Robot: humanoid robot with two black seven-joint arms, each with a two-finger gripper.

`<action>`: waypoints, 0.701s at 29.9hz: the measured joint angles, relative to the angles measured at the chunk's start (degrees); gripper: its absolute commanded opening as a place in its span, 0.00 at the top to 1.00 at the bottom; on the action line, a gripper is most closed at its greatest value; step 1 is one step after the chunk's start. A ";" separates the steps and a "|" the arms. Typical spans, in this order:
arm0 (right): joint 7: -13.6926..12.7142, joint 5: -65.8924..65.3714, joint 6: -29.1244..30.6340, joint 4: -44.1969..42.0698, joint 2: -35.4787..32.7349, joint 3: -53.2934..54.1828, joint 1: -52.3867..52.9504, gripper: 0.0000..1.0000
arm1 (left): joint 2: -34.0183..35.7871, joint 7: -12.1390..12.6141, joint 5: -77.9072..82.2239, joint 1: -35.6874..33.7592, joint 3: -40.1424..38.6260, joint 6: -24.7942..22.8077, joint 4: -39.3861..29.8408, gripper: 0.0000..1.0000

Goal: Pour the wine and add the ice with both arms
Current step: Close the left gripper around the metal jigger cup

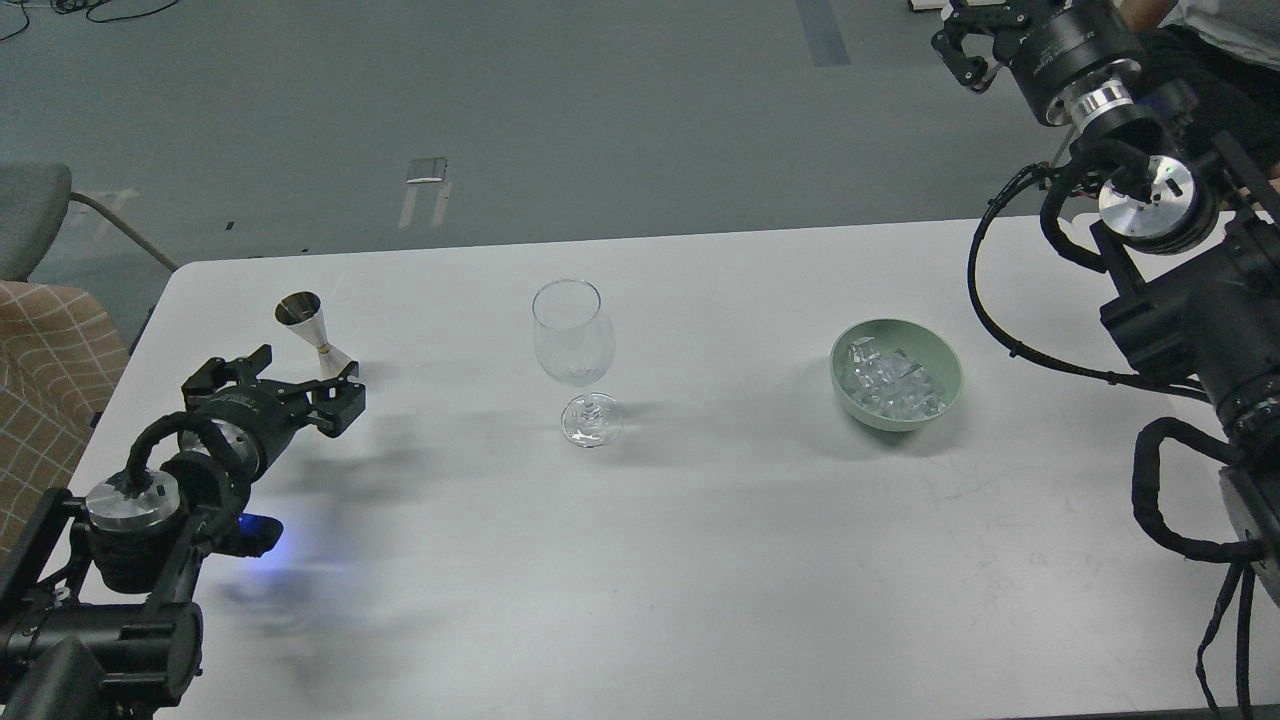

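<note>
The ice [890, 385] lay in a green bowl [942, 362] on the right side of the white table [640, 560]. An empty wine glass [572, 335] stood in the middle. The left tool [300, 385] was open just beside a small metal cup [312, 325]. The right tool [962, 45] hung high up beyond the table, and it was open.
</note>
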 measured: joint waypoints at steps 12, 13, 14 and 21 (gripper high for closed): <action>0.00 0.00 -0.69 0.02 0.00 0.07 -0.52 0.00 | 0.21 0.08 -0.08 -0.65 -1.23 0.77 0.69 0.16; 0.00 0.00 -0.74 0.04 0.00 0.09 -0.60 0.00 | 0.24 0.09 -0.08 -0.90 -1.25 0.89 1.10 0.16; 0.00 0.00 -0.80 0.06 0.00 0.10 -0.66 0.00 | 0.25 0.10 -0.08 -1.27 -1.25 0.92 1.70 0.16; 0.00 0.00 -0.88 0.10 0.00 0.05 -0.70 0.00 | 0.41 0.27 -0.08 -7.29 -0.64 0.11 12.26 0.19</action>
